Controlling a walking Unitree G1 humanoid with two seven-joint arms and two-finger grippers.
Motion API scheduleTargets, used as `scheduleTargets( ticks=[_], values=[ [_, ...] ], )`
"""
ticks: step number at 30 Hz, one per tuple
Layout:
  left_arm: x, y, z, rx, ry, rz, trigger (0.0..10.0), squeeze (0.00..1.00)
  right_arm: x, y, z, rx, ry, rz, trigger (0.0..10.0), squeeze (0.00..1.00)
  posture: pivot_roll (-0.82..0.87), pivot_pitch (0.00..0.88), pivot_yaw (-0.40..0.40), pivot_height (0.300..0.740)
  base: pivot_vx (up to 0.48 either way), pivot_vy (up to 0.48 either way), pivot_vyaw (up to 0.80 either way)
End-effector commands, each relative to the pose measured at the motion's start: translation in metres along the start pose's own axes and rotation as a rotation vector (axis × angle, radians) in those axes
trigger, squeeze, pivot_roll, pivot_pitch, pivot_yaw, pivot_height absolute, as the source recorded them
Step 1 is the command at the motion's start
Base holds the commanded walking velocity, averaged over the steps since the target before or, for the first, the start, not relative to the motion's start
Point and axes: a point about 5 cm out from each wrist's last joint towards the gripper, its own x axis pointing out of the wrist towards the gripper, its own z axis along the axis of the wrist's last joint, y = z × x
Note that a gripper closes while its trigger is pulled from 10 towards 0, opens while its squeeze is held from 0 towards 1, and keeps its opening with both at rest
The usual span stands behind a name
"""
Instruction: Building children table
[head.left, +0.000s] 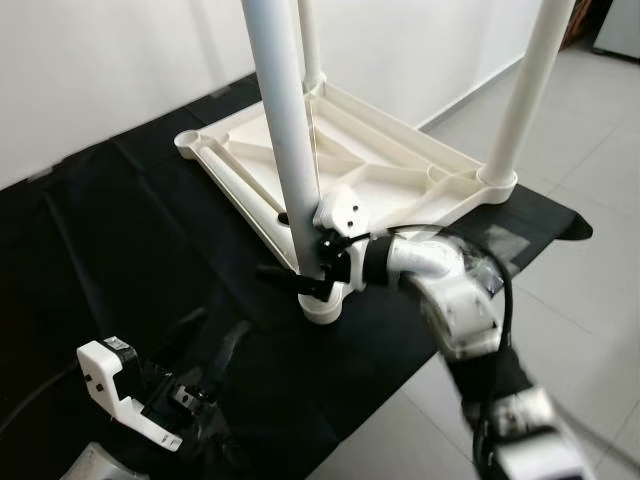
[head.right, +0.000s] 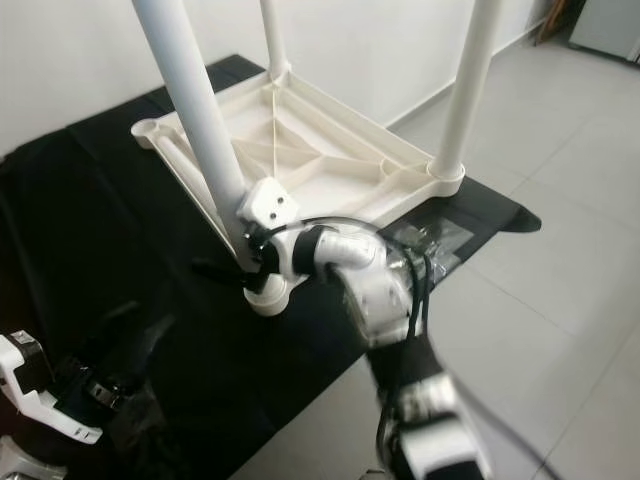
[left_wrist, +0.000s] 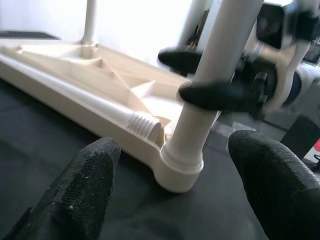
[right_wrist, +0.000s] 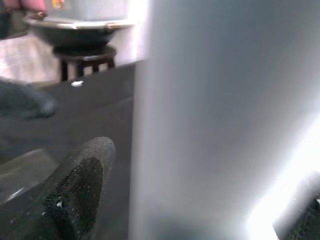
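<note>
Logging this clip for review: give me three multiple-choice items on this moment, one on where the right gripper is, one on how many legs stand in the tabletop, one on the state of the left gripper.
1. Where is the right gripper?
A. On the nearest table leg, just above its socket
B. On the black cloth
C. On the tiled floor

2. How many white legs stand in the upturned tabletop?
A. One
B. Three
C. Five

3. What state is the left gripper in?
A. Shut on a leg
B. Open, holding nothing
C. Shut on the cloth

Answers: 1 A, its black fingers close round that leg near the base. 2 B, three upright legs show in the head views. 3 B, the left wrist view shows its fingers spread apart with nothing between them.
</note>
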Motion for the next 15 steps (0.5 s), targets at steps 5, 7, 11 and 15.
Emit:
scheduleTargets(
  ticks=[5, 7, 11, 15],
  values=[
    [-0.004, 0.001, 0.001, 0.017, 0.011, 0.017, 10.0, 0.0, 0.006, -0.001, -0.001, 0.027, -0.027, 0.11, 10.0, 0.0, 0.0, 0.187, 0.124, 0.74, 0.0, 0.0, 0.0],
    [-0.004, 0.001, 0.002, 0.018, 0.012, 0.017, 10.0, 0.0, 0.006, -0.002, -0.001, 0.035, -0.03, 0.116, 0.0, 0.0, 0.0, 0.192, 0.128, 0.74, 0.0, 0.0, 0.0],
    [-0.005, 0.001, 0.002, 0.017, 0.016, 0.016, 10.0, 0.0, 0.004, -0.006, -0.002, 0.039, -0.038, 0.078, 0.0, 0.0, -0.01, 0.195, 0.132, 0.74, 0.0, 0.0, 0.0],
    [-0.005, 0.001, 0.003, 0.017, 0.018, 0.015, 10.0, 0.0, 0.002, -0.009, -0.007, 0.049, -0.028, -0.054, 0.0, 0.0, -0.01, 0.196, 0.133, 0.74, 0.0, 0.0, 0.0]
  ],
)
